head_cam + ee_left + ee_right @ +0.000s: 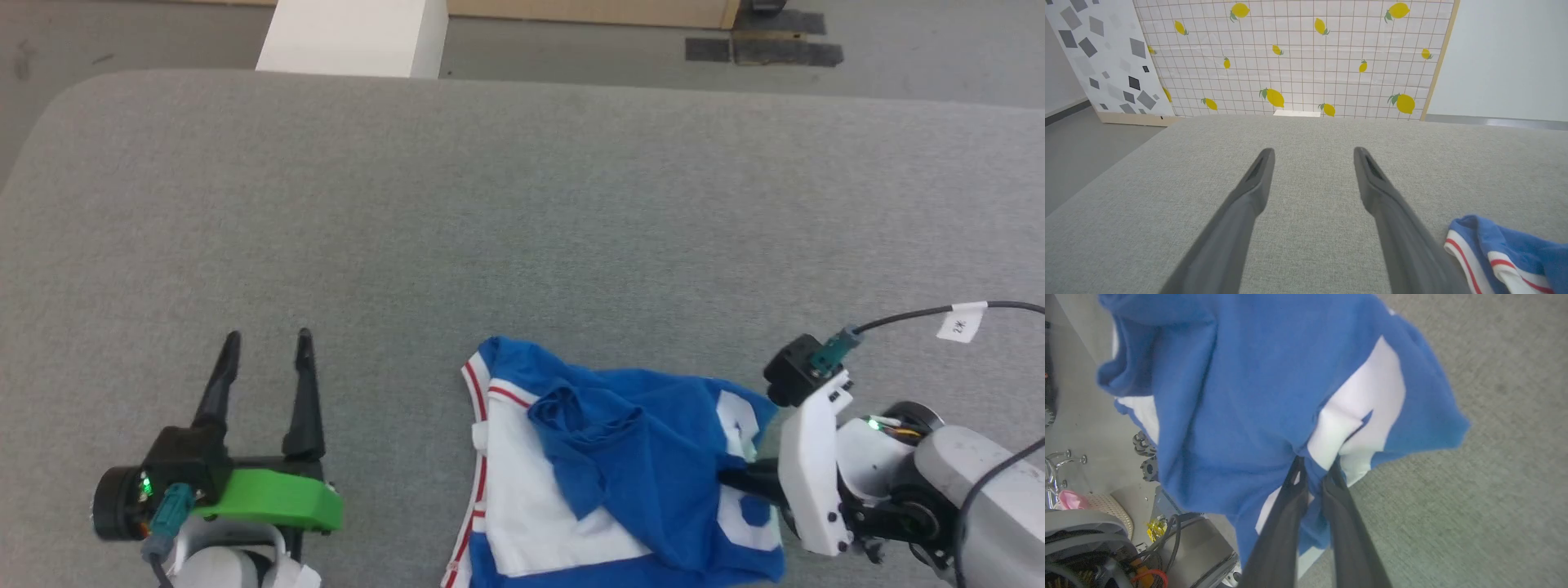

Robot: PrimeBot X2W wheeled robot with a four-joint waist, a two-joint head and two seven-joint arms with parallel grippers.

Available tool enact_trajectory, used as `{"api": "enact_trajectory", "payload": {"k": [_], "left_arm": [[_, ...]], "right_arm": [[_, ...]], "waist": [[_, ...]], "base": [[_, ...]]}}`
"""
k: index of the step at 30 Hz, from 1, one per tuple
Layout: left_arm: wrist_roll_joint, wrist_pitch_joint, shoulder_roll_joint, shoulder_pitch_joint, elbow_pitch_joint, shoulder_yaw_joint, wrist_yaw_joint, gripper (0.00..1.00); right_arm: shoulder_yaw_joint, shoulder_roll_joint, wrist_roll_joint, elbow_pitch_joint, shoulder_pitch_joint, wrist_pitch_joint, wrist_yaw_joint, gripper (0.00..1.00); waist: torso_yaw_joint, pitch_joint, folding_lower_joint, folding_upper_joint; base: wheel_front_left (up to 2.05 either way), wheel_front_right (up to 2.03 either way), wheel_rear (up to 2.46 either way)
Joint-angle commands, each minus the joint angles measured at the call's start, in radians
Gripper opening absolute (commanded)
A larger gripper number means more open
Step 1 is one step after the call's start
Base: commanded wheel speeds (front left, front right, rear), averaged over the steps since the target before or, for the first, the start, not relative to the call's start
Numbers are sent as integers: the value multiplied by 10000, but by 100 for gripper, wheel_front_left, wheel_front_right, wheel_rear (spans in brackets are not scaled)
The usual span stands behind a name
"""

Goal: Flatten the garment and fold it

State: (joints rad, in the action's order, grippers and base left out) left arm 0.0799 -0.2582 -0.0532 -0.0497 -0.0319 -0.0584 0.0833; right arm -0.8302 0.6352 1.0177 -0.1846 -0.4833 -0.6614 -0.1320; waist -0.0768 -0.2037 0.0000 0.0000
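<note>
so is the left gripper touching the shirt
No, the left gripper stands open over the bare grey surface, and the shirt lies apart from it, off to its right.

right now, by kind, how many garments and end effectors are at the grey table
garment: 1
end effectors: 2, the left end effector open, the right end effector shut on the garment
total: 3

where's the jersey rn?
Head view: the jersey lies crumpled at the near edge of the grey surface, right of centre. The right end effector pinches its right side; the open left end effector sits apart to its left.
</note>
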Motion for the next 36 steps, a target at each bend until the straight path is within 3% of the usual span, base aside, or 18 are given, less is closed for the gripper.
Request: {"api": "enact_trajectory", "payload": {"k": [1, 10, 21, 28, 32, 36], "left_arm": [[-77, -36, 30, 59, -8, -118, -59, 100], [-165, -36, 29, 561, 396, -683, -85, 100], [-380, -36, -274, 376, 1348, -1409, 29, 100], [-546, -36, -597, -110, 1675, -1370, 150, 100], [-599, -36, -805, -399, 1936, -1292, 207, 100], [-602, -36, -1015, -708, 2183, -1226, 256, 100]], "right_arm": [[-161, -55, -99, 121, -252, 227, 13, 0], [-1027, 838, -1171, 1263, -1935, 1060, 13, 0], [-832, 2447, -2181, 1105, -3331, 1859, 13, 0], [36, 2725, -2560, -181, -3419, 2389, 13, 0], [530, 2860, -3182, -1277, -3536, 2697, 13, 0], [1280, 2587, -3440, -2633, -3656, 3048, 13, 0]], "waist": [[331, 238, 0, 0], [2001, 273, 0, 0], [4309, -1156, 0, 0], [4845, -2086, 0, 0], [4824, -2731, 0, 0], [4688, -3366, 0, 0]], "base": [[0, 0, 0], [0, 0, 0], [0, 0, 0], [0, 0, 0], [0, 0, 0], [0, 0, 0]]}}
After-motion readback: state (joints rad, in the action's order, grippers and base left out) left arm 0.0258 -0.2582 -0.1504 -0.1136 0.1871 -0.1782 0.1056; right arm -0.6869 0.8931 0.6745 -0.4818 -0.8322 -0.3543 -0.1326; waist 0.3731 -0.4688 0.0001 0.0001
